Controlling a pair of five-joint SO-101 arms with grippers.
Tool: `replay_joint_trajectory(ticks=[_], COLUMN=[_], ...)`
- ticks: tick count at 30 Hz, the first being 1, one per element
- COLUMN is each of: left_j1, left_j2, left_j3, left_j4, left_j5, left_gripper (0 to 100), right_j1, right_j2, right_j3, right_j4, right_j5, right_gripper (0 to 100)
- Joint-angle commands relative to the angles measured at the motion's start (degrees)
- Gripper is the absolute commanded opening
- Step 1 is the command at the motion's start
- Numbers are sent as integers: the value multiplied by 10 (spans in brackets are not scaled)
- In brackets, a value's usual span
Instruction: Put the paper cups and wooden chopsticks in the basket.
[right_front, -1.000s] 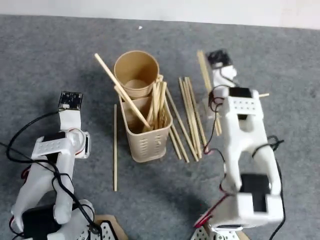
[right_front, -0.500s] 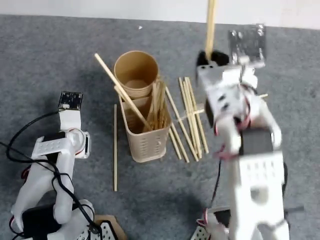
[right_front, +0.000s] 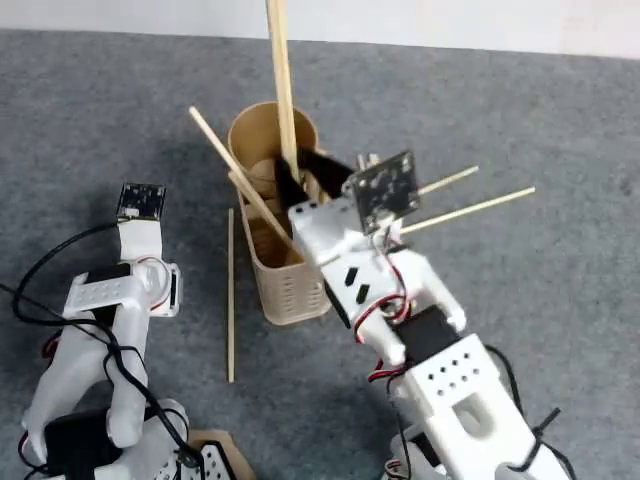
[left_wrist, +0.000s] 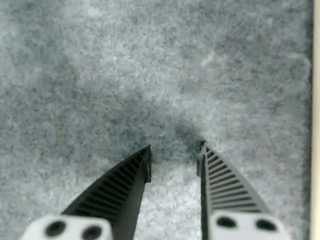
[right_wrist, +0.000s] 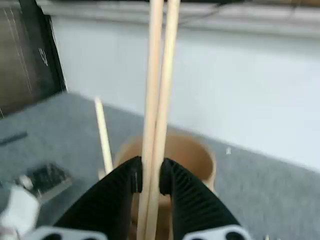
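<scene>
The paper cups already sit nested in the upper end of the basket, mid-frame, with several chopsticks leaning in it beside them. Left to do, I reckon: one loose chopstick lying on the carpet just left of the basket, several more just right of it, mostly hidden by the right arm, and two sticks poking out from behind the right arm at centre right; whether those lie flat I cannot tell. The right gripper pinches a pair of chopsticks upright over the basket, jaws pressed tight on them. The left gripper hangs spread over bare carpet at lower left, holding nothing
</scene>
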Motion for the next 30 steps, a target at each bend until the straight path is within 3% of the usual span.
replay_joint_trajectory(ticks=[1,6,11,15,19,23,30], left_j1=[-4,-2,-1,-1,-1,-2,-4], left_j2=[0,0,1,1,1,1,1], left_j3=[-19,-19,-20,-19,-19,-20,-20], left_j4=[-8,-8,-8,-8,-8,-8,-8], left_j5=[2,2,2,2,2,2,2], left_gripper=[182,182,182,182,182,182,182], right_j1=[7,8,46,161,264,306,262], right_j2=[-29,-95,-151,-137,-36,131,396], right_j3=[13,-52,-159,-238,-293,-294,-264], right_j4=[-5,125,246,331,430,460,434], right_j5=[0,1,1,58,87,129,131], right_gripper=[73,266,271,271,271,271,271])
